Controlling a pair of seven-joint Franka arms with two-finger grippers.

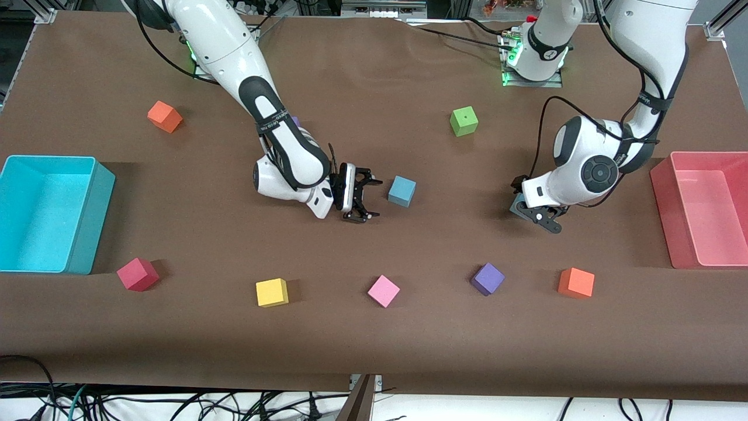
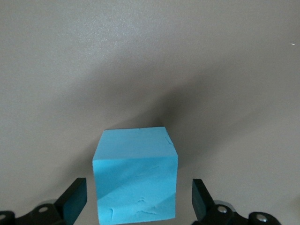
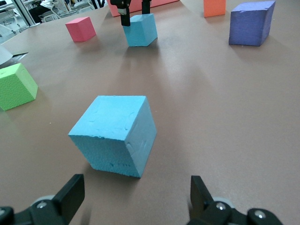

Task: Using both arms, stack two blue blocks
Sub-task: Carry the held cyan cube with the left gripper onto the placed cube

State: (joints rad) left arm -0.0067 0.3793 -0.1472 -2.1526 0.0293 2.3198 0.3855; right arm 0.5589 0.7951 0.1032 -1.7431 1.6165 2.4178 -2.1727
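Blue block, first: on the desk near its middle, just in front of the right tool, apart from it; tool spread wide, empty, low over the desk.

Blue block, second: on the desk under the left tool, between the two fingers, with gaps on both sides; tool open, nothing gripped. In the front view this block is mostly hidden by the left arm's wrist.

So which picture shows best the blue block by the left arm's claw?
The left wrist view: the blue block is low in its middle, between the open left claw. The front view mostly hides it under that arm; the right wrist view shows it small, between two black fingers.
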